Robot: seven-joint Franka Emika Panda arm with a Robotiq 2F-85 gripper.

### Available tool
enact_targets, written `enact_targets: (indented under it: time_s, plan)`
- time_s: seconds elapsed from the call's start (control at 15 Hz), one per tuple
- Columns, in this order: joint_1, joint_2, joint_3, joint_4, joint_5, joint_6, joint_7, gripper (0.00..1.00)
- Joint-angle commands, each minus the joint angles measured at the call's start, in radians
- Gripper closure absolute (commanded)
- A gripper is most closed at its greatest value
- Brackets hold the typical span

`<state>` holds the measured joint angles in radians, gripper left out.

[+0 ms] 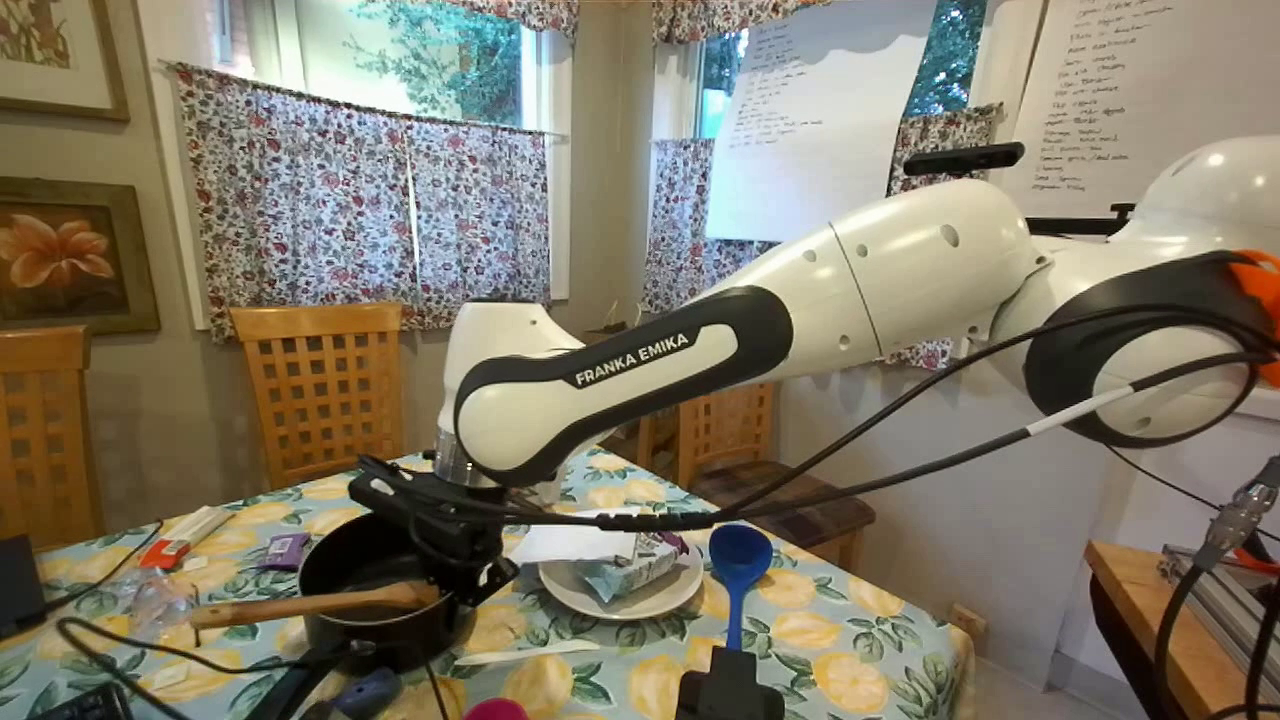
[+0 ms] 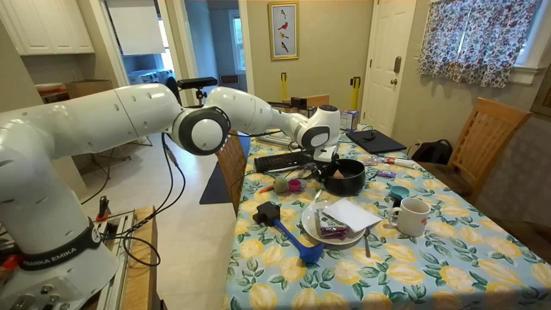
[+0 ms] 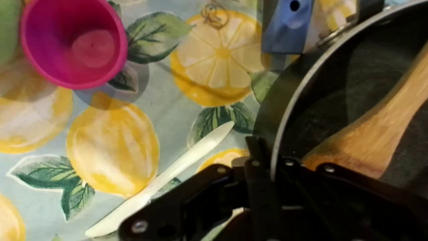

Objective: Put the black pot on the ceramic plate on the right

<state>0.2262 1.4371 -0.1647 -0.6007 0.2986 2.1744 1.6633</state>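
The black pot (image 1: 330, 560) stands in both exterior views (image 2: 348, 185) with a wooden utensil (image 1: 310, 605) lying in it. A dark handle extends from it toward the near left in an exterior view. In the wrist view the pot (image 3: 321, 100) fills the right side. My gripper (image 3: 272, 162) is shut on the pot's rim, one finger inside and one outside; it also shows in both exterior views (image 1: 480, 575) (image 2: 323, 170). The ceramic plate (image 1: 625, 610) lies beside the pot (image 2: 308, 219), holding a packet (image 2: 330, 224) and white paper (image 2: 351, 214). The pot is not lifted.
A blue ladle (image 2: 297, 241) lies beside the plate. A white mug (image 2: 413, 217) and small teal bowl (image 2: 400, 192) stand on the plate's other side. A pink cup (image 3: 73, 43) and white plastic knife (image 3: 167, 180) are near the pot. A keyboard (image 2: 280, 162) lies behind.
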Motion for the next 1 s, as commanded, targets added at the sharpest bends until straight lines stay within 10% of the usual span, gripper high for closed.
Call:
enact_targets:
  time_s: [0.0, 0.93]
  plan:
    - [0.015, -0.014, 0.023, -0.039, 0.024, 0.066, -0.004, 0.97]
    - [-0.029, -0.327, 0.114, -0.522, 0.14, 0.223, -0.072, 0.97]
